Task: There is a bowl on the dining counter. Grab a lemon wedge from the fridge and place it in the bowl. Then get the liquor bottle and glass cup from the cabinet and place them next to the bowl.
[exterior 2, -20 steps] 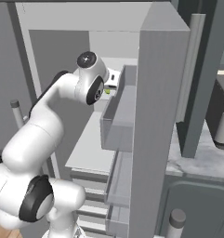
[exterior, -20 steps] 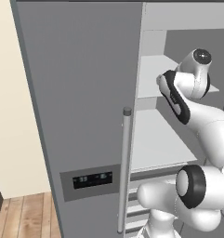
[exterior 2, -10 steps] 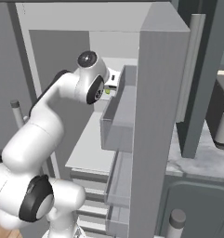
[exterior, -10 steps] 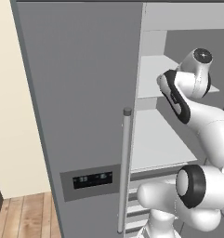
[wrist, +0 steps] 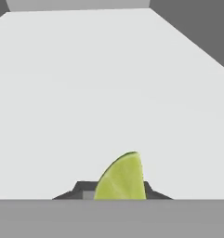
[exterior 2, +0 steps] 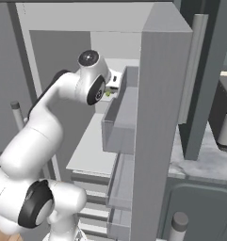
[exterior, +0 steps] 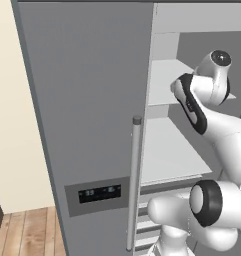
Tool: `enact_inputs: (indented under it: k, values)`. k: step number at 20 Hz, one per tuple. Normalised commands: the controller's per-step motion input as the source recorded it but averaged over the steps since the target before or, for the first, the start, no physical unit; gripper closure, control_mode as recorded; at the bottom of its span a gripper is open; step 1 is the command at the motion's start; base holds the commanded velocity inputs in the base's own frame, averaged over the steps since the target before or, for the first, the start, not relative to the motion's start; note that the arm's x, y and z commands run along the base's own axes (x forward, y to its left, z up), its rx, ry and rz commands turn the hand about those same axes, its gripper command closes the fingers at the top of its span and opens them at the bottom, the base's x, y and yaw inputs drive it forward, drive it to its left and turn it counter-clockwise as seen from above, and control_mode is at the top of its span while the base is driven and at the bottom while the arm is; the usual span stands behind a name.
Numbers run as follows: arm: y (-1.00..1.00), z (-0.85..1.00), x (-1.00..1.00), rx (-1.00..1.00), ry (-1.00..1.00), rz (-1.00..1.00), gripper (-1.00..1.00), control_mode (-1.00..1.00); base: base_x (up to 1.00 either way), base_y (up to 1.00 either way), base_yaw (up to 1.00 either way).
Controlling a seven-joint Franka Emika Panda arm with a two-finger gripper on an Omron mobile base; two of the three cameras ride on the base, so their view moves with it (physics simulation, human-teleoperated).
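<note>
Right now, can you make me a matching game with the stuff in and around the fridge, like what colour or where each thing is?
Things:
1. lemon wedge
2. fridge's left door
3. fridge shelf
4. gripper

Descriptions:
A. closed, with a dark dispenser panel low down
B. white and flat, under the wedge
C. yellow-green, standing up between the dark finger tips
D. closed in around the wedge, seen in the hand view

Pairs: 1-C, 2-A, 3-B, 4-D
</note>
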Motion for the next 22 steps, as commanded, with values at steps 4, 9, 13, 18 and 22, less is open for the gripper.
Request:
enact_inputs:
  k: [4, 9, 13, 18, 22]
  values:
    - [0.01, -0.01, -0.41, 0.00, -0.03, 0.00, 1.00, -1.00, 0.00, 0.00, 0.00]
    - [0.17, 0.51, -0.63, 0.00, -0.19, 0.00, 1.00, -1.00, 0.00, 0.00, 0.00]
    - [0.38, 0.72, -0.99, 0.00, -0.12, 0.00, 1.00, -1.00, 0.00, 0.00, 0.00]
    - [0.56, 0.44, -1.00, 0.00, 0.06, 0.00, 1.00, -1.00, 0.00, 0.00, 0.00]
    - [0.53, 0.17, -0.86, 0.00, 0.22, 0.02, 1.00, -1.00, 0.00, 0.00, 0.00]
